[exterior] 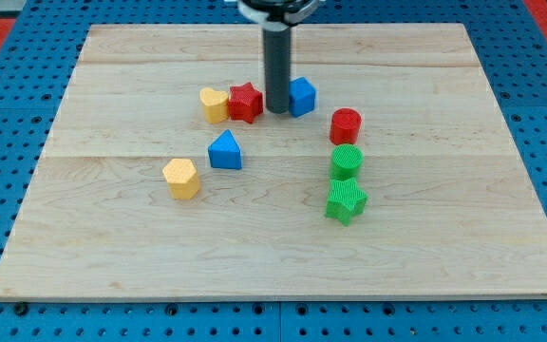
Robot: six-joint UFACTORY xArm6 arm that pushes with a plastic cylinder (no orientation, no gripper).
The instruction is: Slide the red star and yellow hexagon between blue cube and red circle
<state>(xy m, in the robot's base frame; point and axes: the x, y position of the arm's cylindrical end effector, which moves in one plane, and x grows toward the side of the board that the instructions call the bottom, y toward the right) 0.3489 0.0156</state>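
The red star [246, 102] lies at upper middle, touching a yellow heart-like block [215, 104] on its left. The blue cube [302, 96] is just right of my rod. The red circle [346, 124] lies further right and lower. The yellow hexagon [181, 178] sits at lower left. My tip [277, 109] is down on the board between the red star and the blue cube, close to both.
A blue triangular block [225, 150] lies between the hexagon and the star. A green circle [347, 161] and a green star [346, 200] line up below the red circle. The wooden board [273, 256] rests on a blue pegboard.
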